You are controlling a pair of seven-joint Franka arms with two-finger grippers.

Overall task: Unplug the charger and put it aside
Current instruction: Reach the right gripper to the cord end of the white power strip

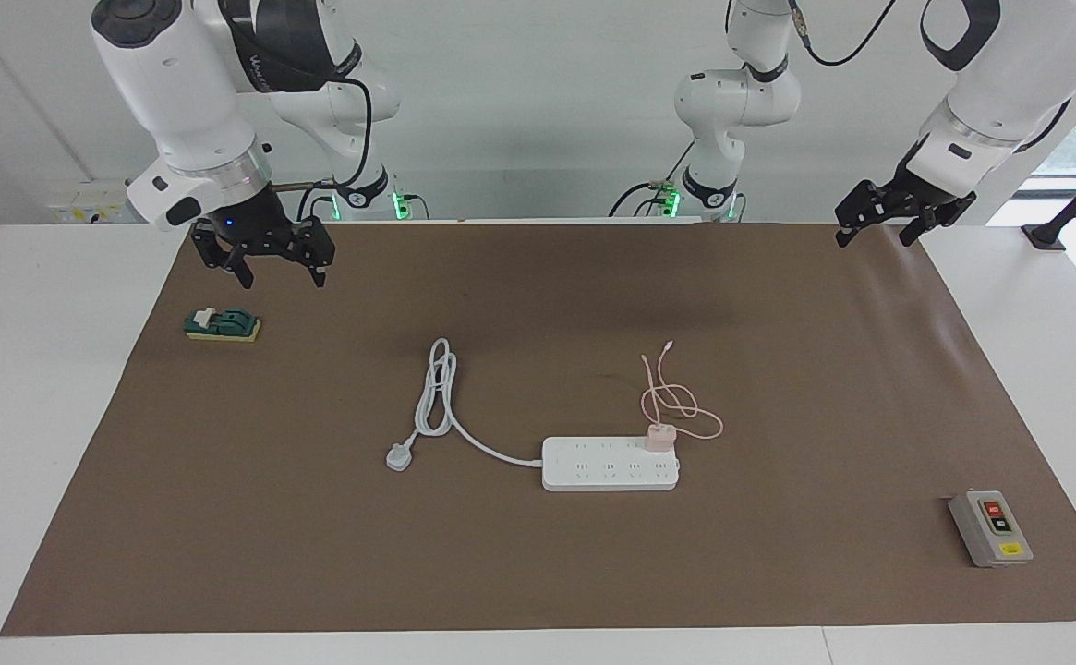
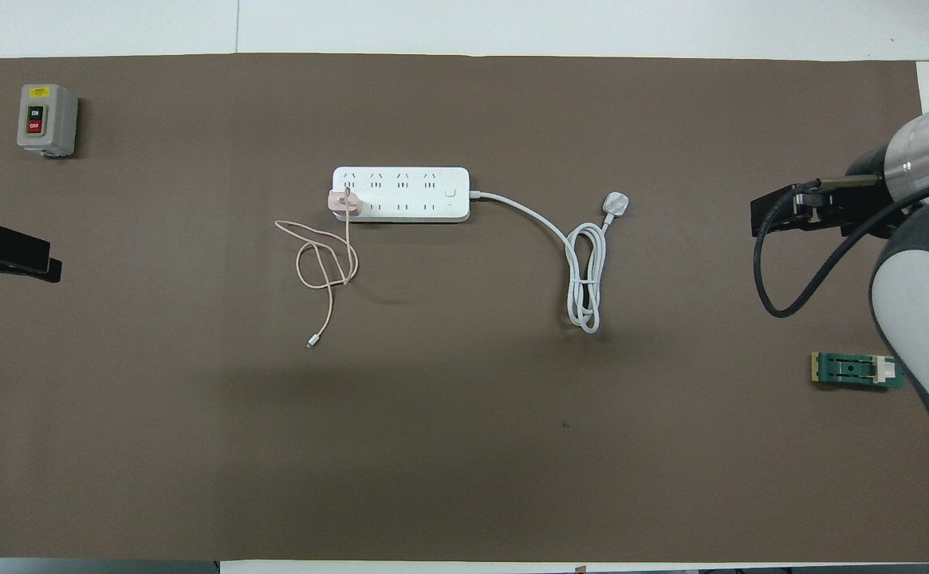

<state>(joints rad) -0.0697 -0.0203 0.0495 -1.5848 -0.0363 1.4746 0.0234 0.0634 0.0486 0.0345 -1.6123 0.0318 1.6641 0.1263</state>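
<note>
The pale pink charger (image 1: pixel 659 437) (image 2: pixel 344 202) is plugged into the white power strip (image 1: pixel 610 464) (image 2: pixel 400 194), at the strip's end toward the left arm. Its thin pink cable (image 1: pixel 676 402) (image 2: pixel 324 263) lies looped on the mat, nearer to the robots than the strip. My right gripper (image 1: pixel 282 275) (image 2: pixel 783 214) is open and empty in the air over the mat at the right arm's end, well away from the charger. My left gripper (image 1: pixel 875 238) (image 2: pixel 1 259) is open and empty and waits over the mat's edge at the left arm's end.
The strip's white three-pin plug (image 1: pixel 398 457) (image 2: pixel 617 203) and coiled cord (image 1: pixel 436 388) (image 2: pixel 585 279) lie beside it toward the right arm's end. A green switch block (image 1: pixel 223 325) (image 2: pixel 857 370) lies below the right gripper. A grey on/off box (image 1: pixel 990 528) (image 2: pixel 46 119) stands at the left arm's end.
</note>
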